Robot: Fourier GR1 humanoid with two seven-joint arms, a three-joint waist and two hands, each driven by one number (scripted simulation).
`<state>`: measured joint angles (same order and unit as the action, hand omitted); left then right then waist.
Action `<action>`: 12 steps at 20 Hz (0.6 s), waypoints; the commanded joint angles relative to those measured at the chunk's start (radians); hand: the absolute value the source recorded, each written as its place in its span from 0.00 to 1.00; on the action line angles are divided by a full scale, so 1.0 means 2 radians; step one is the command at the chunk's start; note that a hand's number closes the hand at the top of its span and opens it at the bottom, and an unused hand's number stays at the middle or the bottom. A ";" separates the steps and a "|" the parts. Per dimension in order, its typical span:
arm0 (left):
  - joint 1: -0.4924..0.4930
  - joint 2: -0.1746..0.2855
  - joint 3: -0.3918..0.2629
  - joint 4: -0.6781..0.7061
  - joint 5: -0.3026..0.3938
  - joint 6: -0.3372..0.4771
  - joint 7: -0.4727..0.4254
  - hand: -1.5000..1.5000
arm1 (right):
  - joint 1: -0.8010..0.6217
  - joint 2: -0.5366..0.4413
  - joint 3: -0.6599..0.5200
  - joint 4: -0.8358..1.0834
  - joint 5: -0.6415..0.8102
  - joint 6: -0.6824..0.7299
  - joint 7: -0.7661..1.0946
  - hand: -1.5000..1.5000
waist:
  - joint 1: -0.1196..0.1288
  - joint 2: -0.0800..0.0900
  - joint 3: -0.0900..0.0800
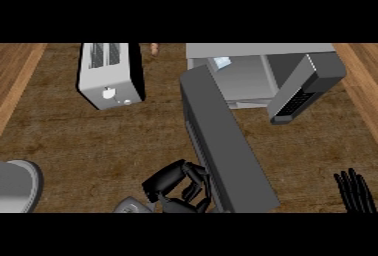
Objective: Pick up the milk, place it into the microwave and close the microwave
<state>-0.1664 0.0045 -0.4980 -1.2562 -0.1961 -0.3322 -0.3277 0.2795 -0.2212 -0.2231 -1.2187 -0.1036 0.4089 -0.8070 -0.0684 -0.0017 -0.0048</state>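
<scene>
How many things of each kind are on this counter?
Appliances: 2, toaster and microwave, its door open
Milk: 1, inside the microwave
Grey round thing, cut off at the left edge: 1
Small pale thing behind the toaster, too small to tell: 1
Robot hands: 2, left hand and right hand
Total: 7

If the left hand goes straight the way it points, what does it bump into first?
Most likely the microwave door. The left hand points right, toward the open door just beside it. They may already touch; depth is unclear.
</scene>
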 commanded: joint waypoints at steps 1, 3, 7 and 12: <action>-0.011 -0.002 -0.095 0.032 0.031 0.064 0.018 1.00 | 0.029 0.000 0.017 -0.081 -0.044 0.070 0.003 0.00 | 0.000 0.001 0.000; -0.034 -0.002 -0.121 0.041 0.059 0.100 0.025 1.00 | 0.050 -0.008 0.032 -0.129 -0.055 0.077 0.023 0.00 | -0.008 0.001 -0.001; -0.060 -0.002 -0.202 0.042 0.096 0.186 0.041 1.00 | 0.049 -0.021 0.040 -0.176 -0.098 0.083 0.073 0.00 | -0.014 0.003 0.000; -0.103 -0.002 -0.251 0.030 0.134 0.280 0.055 1.00 | 0.063 -0.041 0.057 -0.254 -0.123 0.084 0.121 0.00 | -0.023 0.003 -0.001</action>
<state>-0.3278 0.0249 -0.8614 -1.1732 0.0257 0.1141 -0.2303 0.3908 -0.2790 -0.1284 -1.6277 -0.3069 0.5191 -0.5947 -0.0996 0.0052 -0.0051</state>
